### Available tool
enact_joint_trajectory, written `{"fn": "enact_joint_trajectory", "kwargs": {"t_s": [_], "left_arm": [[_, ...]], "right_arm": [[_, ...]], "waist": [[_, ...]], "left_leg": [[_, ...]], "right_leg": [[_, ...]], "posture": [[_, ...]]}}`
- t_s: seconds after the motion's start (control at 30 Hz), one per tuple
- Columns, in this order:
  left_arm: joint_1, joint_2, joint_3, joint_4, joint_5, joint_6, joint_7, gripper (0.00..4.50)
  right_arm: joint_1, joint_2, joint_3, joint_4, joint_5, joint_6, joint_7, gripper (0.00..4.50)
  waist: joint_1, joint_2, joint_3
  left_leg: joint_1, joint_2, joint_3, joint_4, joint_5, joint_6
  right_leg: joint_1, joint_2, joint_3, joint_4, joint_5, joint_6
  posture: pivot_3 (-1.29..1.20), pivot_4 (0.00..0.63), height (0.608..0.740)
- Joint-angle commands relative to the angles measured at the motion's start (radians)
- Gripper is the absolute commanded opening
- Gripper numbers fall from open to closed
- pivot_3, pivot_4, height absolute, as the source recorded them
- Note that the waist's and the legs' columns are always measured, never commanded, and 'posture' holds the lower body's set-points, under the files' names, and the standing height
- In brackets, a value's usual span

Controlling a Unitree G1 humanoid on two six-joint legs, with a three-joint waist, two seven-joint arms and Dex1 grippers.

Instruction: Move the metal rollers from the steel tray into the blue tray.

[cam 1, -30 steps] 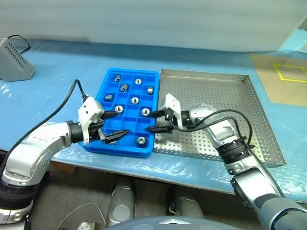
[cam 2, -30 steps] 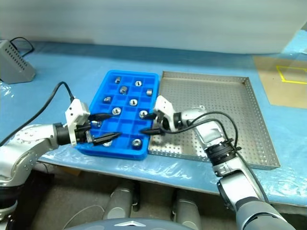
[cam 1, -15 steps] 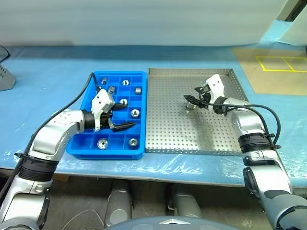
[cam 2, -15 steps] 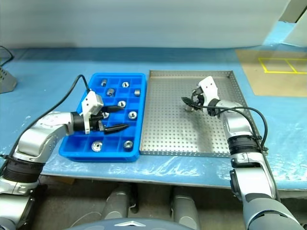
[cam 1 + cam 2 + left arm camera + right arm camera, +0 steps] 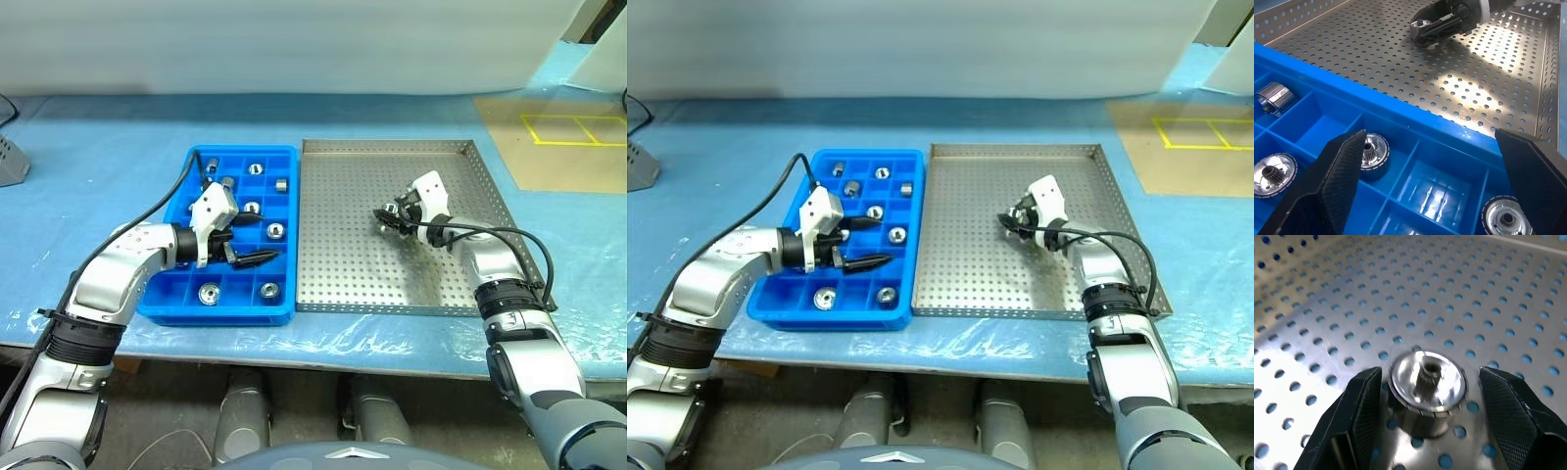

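Note:
One metal roller (image 5: 1427,382) stands flange up on the steel tray (image 5: 353,264), near its middle. My right gripper (image 5: 387,216) is low over the tray, open, with a finger on each side of this roller and a small gap to it. That roller (image 5: 1420,27) and the right gripper also appear in the left wrist view. The blue tray (image 5: 245,150) lies against the steel tray's left rim and holds several rollers (image 5: 276,231) in separate compartments. My left gripper (image 5: 263,245) hovers open and empty over the blue tray's near half.
A grey box (image 5: 8,162) sits at the table's far left edge. A brown sheet with yellow tape (image 5: 558,137) lies at the back right. A black cable (image 5: 157,206) runs along my left arm. The table's front edge is just below both trays.
The camera view shifted. My right gripper went from the blue tray's right edge across into the steel tray, then sank around the roller. The left gripper stayed open over the blue tray.

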Motion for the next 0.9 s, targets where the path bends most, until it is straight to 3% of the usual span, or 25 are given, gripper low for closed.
{"fn": "enact_joint_trajectory", "kwargs": {"t_s": [0.03,0.1,0.27,0.4,0.63,0.9], "left_arm": [[0.004,0.007,0.022,-0.031,-0.005,-0.008,-0.005,4.47],[0.005,0.007,0.023,-0.032,-0.005,-0.007,-0.004,4.47],[0.007,0.010,0.025,-0.038,-0.006,-0.003,-0.004,4.47],[0.007,0.012,0.029,-0.037,-0.006,-0.001,-0.002,4.47],[0.019,0.026,0.064,-0.045,-0.011,0.000,0.016,4.47],[0.108,0.074,0.191,-0.110,-0.040,0.014,0.043,4.47]], "right_arm": [[0.000,-0.001,-0.010,-0.008,-0.002,-0.031,0.013,3.28],[0.002,0.003,-0.009,-0.008,0.003,-0.029,0.026,3.28],[0.010,0.014,0.005,-0.013,-0.015,-0.041,0.028,2.14],[0.022,0.016,0.007,-0.044,-0.004,-0.040,0.068,1.67],[-0.007,0.022,0.018,-0.088,-0.020,-0.034,0.062,1.66],[-0.022,0.097,0.131,-0.443,0.100,0.138,0.298,1.66]], "waist": [[0.000,0.000,0.000],[-0.001,0.000,0.000],[-0.001,0.000,0.000],[0.000,0.000,0.000],[-0.001,0.000,0.000],[0.001,0.000,0.000]], "left_leg": [[0.000,0.000,0.000,0.000,0.000,0.000],[0.000,0.000,0.000,0.001,0.000,0.000],[0.001,0.001,0.000,0.001,0.000,0.000],[0.000,0.001,0.000,0.001,0.000,0.000],[0.001,0.001,0.000,0.001,0.000,0.000],[0.000,0.002,0.000,-0.001,0.000,0.000]], "right_leg": [[0.000,0.000,0.000,0.000,0.000,0.000],[0.000,0.000,0.000,0.000,0.000,0.000],[0.000,0.000,0.000,0.001,0.000,0.000],[0.000,0.000,0.000,0.002,0.000,0.000],[0.000,0.000,0.000,0.002,0.000,0.000],[-0.002,0.001,-0.001,0.001,0.000,0.000]], "posture": [[-0.09,0.150,0.740],[-0.09,0.150,0.740],[-0.09,0.150,0.740],[-0.08,0.150,0.740],[-0.06,0.150,0.740],[0.04,0.150,0.740]]}}
